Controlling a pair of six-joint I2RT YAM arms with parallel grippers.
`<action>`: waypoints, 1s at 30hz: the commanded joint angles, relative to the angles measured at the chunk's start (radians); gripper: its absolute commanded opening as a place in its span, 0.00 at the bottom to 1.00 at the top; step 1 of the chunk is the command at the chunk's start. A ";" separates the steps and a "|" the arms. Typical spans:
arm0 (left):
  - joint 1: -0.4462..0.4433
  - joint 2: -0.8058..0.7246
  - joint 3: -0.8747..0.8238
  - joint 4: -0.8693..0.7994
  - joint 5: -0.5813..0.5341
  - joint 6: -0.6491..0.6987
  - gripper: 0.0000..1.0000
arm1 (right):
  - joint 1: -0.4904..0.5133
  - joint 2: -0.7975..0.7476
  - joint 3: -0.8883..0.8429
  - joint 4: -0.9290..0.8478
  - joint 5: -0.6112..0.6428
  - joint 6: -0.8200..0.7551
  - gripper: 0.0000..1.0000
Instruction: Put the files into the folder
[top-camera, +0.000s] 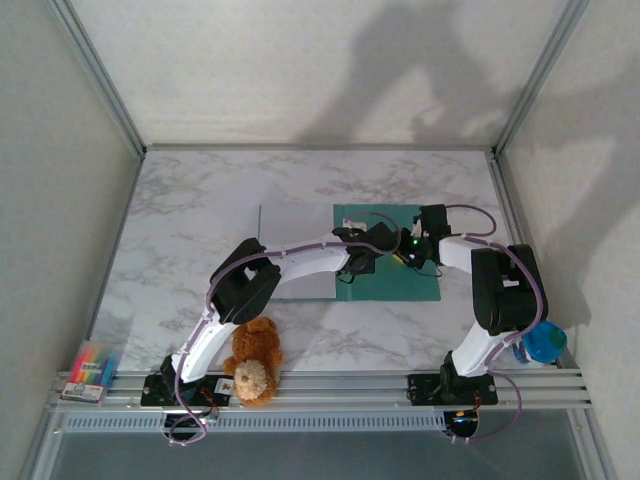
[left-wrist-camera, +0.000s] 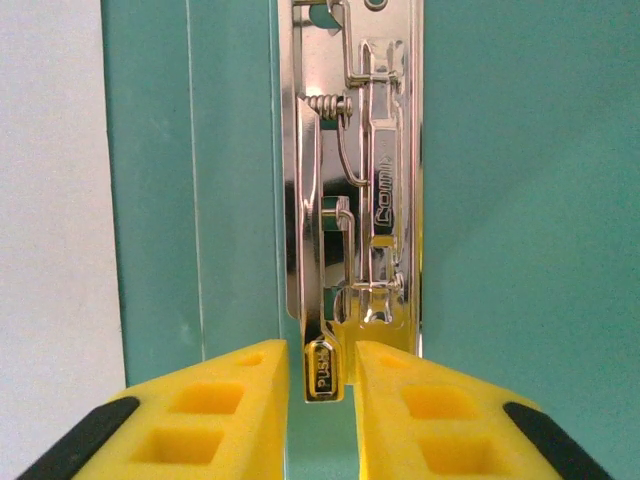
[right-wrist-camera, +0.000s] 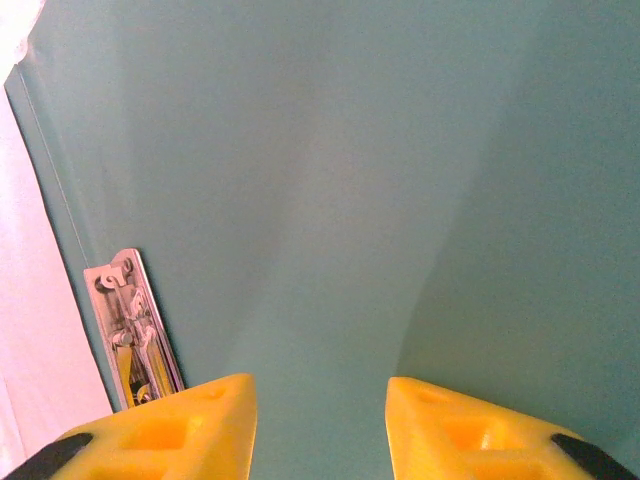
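Foam pads (left-wrist-camera: 215, 405) of left pincer (left-wrist-camera: 322, 348) flank chrome lever (left-wrist-camera: 308, 250).

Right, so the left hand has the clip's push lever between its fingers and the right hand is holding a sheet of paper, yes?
No: the right hand holds nothing. The right wrist view shows its jaws apart over the bare teal folder. The left hand does have the push lever between its fingers.
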 joint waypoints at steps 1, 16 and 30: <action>-0.003 -0.029 0.036 -0.044 -0.021 -0.012 0.30 | 0.011 0.020 0.006 -0.016 -0.011 -0.014 0.39; -0.003 -0.028 0.034 -0.046 -0.020 -0.017 0.25 | 0.012 0.022 0.006 -0.017 -0.014 -0.015 0.39; 0.001 -0.026 0.019 -0.044 -0.004 -0.021 0.21 | 0.013 0.020 0.007 -0.017 -0.013 -0.015 0.38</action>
